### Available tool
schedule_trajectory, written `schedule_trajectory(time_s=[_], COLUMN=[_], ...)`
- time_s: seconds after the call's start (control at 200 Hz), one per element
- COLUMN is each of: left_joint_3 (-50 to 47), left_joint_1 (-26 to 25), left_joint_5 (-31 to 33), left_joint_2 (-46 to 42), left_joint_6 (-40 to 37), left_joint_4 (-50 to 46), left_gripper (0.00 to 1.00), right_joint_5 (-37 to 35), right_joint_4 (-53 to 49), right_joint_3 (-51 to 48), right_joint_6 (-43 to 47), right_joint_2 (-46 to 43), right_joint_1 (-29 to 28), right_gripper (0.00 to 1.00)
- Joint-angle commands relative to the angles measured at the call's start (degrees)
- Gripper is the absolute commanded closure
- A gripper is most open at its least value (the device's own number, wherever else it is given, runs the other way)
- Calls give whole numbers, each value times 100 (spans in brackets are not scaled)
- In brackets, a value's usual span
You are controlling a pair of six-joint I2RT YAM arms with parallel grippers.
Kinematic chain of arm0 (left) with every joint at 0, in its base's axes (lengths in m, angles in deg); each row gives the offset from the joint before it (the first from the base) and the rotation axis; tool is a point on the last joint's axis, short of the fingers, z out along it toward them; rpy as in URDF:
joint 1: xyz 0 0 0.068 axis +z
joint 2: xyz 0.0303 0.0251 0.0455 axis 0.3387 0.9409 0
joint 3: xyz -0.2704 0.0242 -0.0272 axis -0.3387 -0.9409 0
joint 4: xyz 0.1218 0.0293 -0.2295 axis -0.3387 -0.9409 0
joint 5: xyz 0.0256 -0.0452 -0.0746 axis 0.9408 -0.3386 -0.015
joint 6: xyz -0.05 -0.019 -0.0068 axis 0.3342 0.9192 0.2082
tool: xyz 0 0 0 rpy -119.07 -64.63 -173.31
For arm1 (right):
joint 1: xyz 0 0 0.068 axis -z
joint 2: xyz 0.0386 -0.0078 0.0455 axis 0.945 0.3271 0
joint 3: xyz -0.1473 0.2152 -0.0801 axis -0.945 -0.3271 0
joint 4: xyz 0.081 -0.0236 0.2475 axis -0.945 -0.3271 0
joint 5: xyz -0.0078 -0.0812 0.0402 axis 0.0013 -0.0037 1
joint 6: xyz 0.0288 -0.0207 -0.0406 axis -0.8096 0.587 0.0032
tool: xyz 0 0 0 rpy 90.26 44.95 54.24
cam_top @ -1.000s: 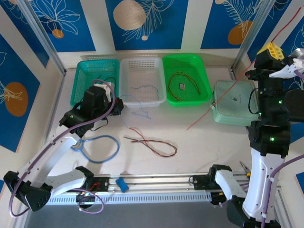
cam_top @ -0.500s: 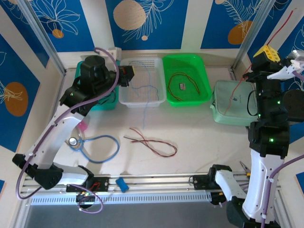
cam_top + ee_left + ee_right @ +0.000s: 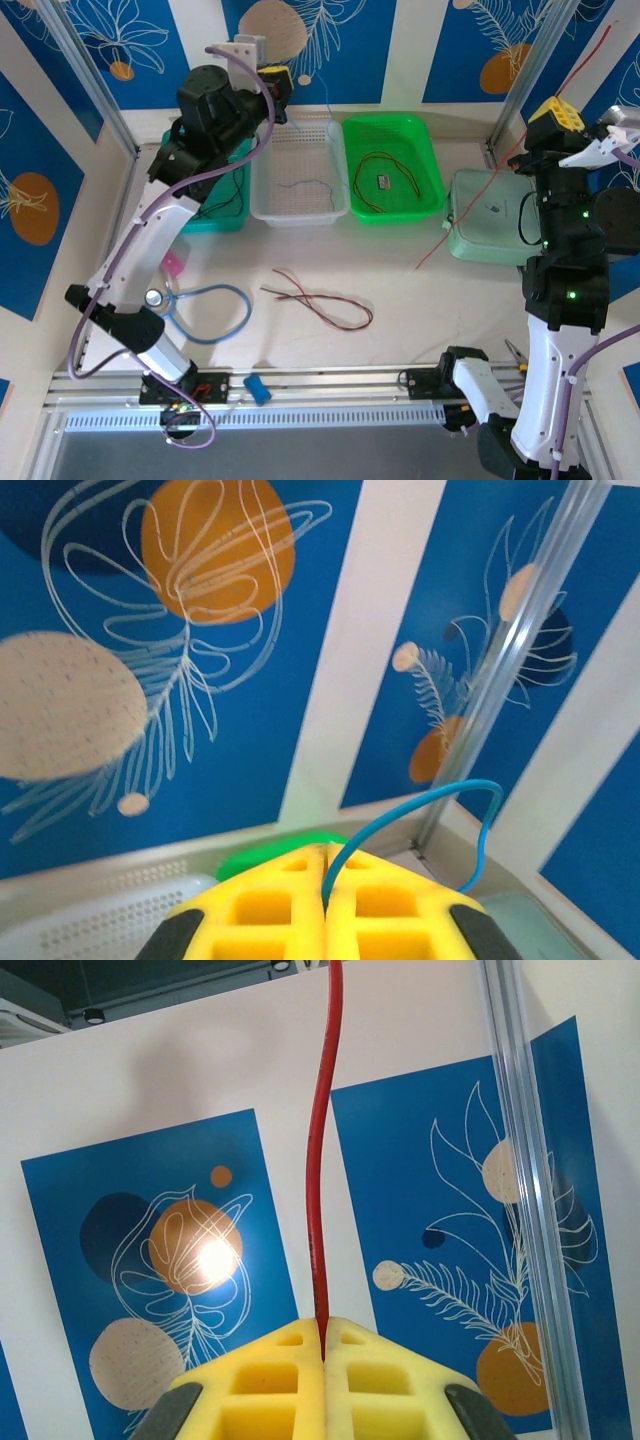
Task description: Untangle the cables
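- Blue wall panels printed with pale leaves and orange discs stand behind a white table.
- At the back-left corner of the table sits a teal basket with a thin black wire lying in it; the left arm hides much of it.
- Near the left edge, toward the front, a thick light-blue hose lies in a loop.
- The left gripper is raised high over the back edge, above the gap between the teal basket and a white basket. Its yellow foam fingers are pressed together on a thin blue cable, which arches up out of the seam and bends down again.
- A pale grey-blue wire lies inside the white basket.
- On the bare middle of the table a red and a black cable lie together in a flat, crossing curl, apart from both grippers.
- A green basket, just beside the white one, holds a brown-orange wire in a loop.
- A pale green lidded box stands near the right edge.
- The right gripper is held up at the right edge, its yellow fingers closed on a red cable that rises straight from the seam; from above, that cable slants down across the box to the table.
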Motion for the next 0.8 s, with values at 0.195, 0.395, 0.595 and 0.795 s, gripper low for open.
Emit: schedule_trajectory(time_s=[0.195,0.395,0.595,0.795], left_joint_3=[-194,-842,-1396,-1496], left_joint_1=[130,340,484,712], left_joint_5=[386,359,289,285], left_joint_2=[753,1140,1569,2084], left_joint_6=[-455,-301,-52,445], left_joint_4=[445,380,380,106], left_gripper=[100,100,100,100], right_joint_5=[72,152,157,139], right_joint_4=[-56,-188,-250,-285], right_joint_3=[28,52,86,173], right_joint_6=[-81,-89,-49,2], right_joint_2=[-149,-190,-229,-210], right_joint_1=[-53,-142,-195,-229], right_gripper=[100,100,100,100])
